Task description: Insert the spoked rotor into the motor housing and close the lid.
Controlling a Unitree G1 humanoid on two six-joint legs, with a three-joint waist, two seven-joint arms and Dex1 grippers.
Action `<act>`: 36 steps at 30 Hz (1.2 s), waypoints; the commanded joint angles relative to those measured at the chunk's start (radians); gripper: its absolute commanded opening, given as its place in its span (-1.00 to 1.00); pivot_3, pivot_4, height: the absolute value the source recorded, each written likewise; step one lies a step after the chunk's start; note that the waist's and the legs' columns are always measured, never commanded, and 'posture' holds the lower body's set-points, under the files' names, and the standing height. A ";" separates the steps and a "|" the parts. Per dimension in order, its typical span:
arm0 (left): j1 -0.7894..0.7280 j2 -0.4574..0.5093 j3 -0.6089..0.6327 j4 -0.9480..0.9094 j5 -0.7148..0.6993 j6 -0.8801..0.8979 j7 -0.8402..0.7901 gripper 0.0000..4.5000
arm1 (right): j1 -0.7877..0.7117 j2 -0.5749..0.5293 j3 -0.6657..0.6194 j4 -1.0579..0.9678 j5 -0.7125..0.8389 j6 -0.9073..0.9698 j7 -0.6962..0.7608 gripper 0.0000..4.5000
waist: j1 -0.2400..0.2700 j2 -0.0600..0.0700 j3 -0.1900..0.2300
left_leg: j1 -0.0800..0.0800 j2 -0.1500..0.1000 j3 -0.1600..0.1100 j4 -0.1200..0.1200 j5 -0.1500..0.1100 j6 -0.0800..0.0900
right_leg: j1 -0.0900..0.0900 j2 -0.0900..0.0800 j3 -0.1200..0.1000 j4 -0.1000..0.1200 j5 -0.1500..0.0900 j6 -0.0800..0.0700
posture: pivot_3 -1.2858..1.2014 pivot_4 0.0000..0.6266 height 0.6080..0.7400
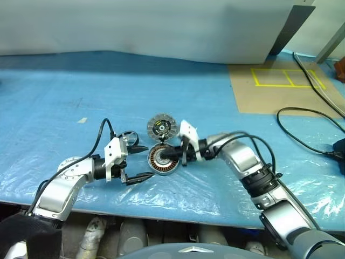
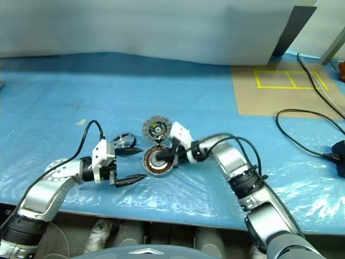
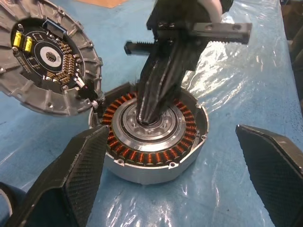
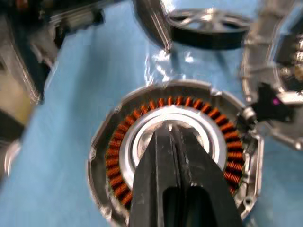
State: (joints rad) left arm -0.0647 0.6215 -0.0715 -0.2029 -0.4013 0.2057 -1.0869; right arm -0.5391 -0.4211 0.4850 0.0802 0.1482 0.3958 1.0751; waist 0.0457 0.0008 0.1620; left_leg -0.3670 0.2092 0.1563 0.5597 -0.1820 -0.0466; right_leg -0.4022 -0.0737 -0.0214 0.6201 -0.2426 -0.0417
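Note:
The motor housing (image 1: 163, 161) lies on the blue sheet, copper windings ringing its pale centre (image 3: 151, 137). Its lid (image 1: 162, 128) stands swung open at the far rim, ribbed inner face and green-yellow mark showing (image 3: 47, 56). My right gripper (image 1: 165, 157) is shut, empty, with its tips pressed together in the housing's centre hole (image 4: 171, 130). The left gripper (image 1: 147, 162) is open just left of the housing, both fingers clear of it, touching nothing. The spoked rotor (image 1: 128, 138) rests on the sheet behind the left gripper's far finger (image 4: 208, 28).
Black cables (image 1: 307, 129) trail across the right of the table. A brown board with yellow tape squares (image 1: 285, 78) lies at the far right. The table's front edge (image 1: 161, 216) runs close below both arms. A white panel (image 1: 161, 27) closes the back.

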 commanded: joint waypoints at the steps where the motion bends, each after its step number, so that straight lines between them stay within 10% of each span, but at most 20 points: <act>1: -0.008 -0.002 0.004 -0.008 -0.006 -0.010 -0.004 1.00 | 0.045 -0.026 0.062 0.052 -0.081 -0.029 0.011 -0.99 | 0.000 -0.001 0.000 | 0.001 0.000 0.000 0.000 0.000 0.000 | 0.001 0.000 0.000 0.000 0.000 0.000 | 0.03 -0.52 1.00; 36: 0.007 0.005 0.012 -0.005 -0.008 -0.020 -0.012 1.00 | 0.005 0.056 -0.101 -0.018 0.078 0.099 0.039 -0.99 | 0.000 -0.001 0.000 | -0.002 0.000 0.000 0.002 0.000 0.001 | -0.002 0.000 0.001 0.000 0.000 0.000 | 0.03 -0.52 1.00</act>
State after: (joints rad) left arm -0.0518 0.6201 -0.0724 -0.1981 -0.4015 0.2026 -1.0895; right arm -0.5327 -0.3603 0.3949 0.1059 0.2127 0.4983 1.1038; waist 0.0454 -0.0002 0.1619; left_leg -0.3692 0.2095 0.1562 0.5617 -0.1819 -0.0461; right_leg -0.4042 -0.0734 -0.0202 0.6205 -0.2427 -0.0416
